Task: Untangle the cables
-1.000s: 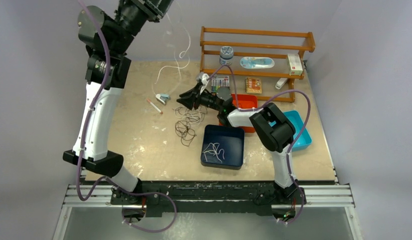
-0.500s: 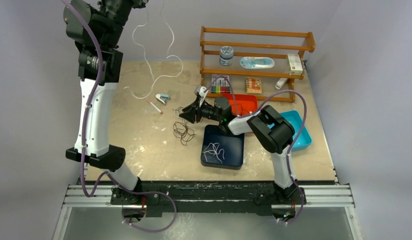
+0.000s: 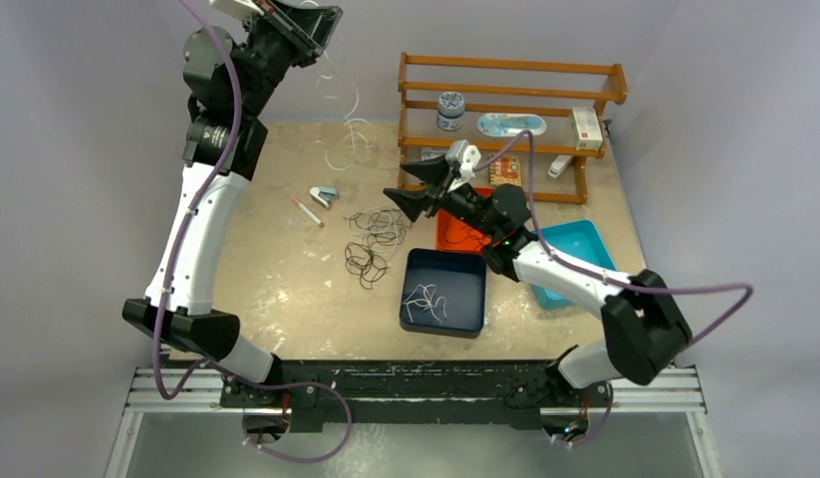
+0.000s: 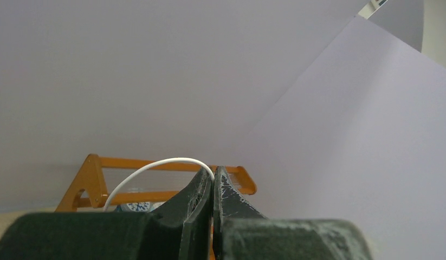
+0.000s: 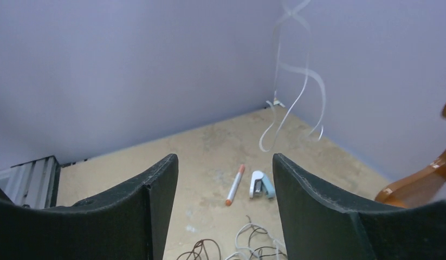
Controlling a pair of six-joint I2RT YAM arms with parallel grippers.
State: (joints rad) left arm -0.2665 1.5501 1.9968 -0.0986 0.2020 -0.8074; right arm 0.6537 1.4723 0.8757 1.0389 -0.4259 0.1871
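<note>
Left claw point(image 4: 213, 174) pinched shut on a dangling white cable point(image 4: 150, 167), right claw point(image 3: 404, 181) spread wide and empty, navy tray point(image 3: 467, 281) holding pale cable pieces point(image 3: 425, 299)

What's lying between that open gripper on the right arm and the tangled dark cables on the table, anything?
Nothing visible does. The right gripper hangs open well above and beside the dark cables; the pen and stapler lie beyond them, out of its path.
</note>
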